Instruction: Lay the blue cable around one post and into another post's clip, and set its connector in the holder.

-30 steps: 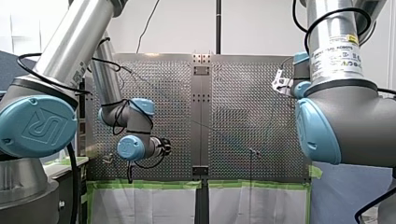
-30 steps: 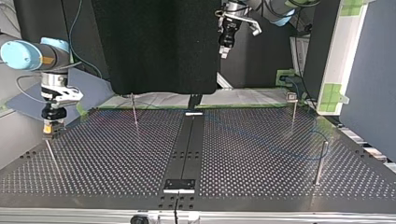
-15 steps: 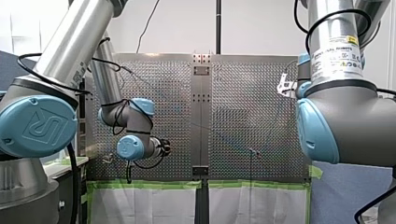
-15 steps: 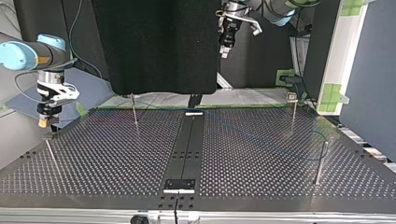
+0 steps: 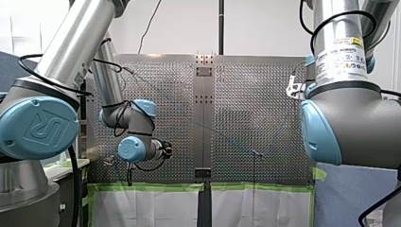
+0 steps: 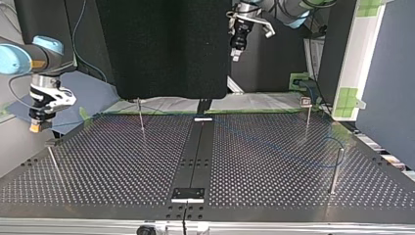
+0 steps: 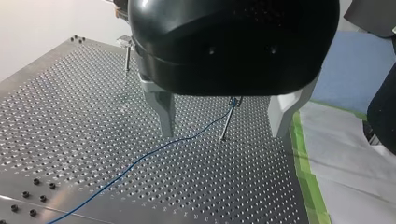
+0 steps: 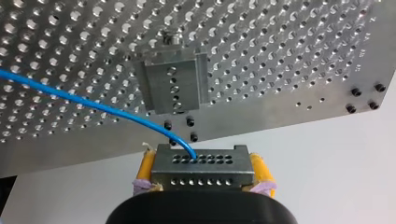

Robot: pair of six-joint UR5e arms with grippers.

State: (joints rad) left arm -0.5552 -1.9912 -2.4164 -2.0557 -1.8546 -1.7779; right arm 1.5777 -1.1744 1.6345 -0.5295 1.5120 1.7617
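At the top view's left, my right tool (image 6: 35, 128) hangs just off the far left corner of the table (image 6: 122, 166), raised above it. Its wrist view shows the yellow pads (image 8: 145, 164) clamped on the two sides of the connector (image 8: 201, 171), a small metal block with rows of holes. The connector is in the air, apart from the holder (image 8: 170, 86). The holder is a grey metal block fixed to the table near its edge, ahead of the tool.

Further right in the top view, my left tool (image 6: 236, 55) hangs high over the far edge of the table, touching nothing. In its own wrist view the two fingers (image 7: 164, 112) stand wide apart with nothing between them.

The blue cable (image 8: 93, 103) leaves the connector's upper face and runs in a shallow curve across the perforated table, away from the holder. In the left wrist view it lies as one thin line over the holes and rises to a slim post (image 7: 226, 120) ahead of the open fingers. It meets that post near the top. Whether it sits in a clip there I cannot tell, since the tool's body hides the post's head.
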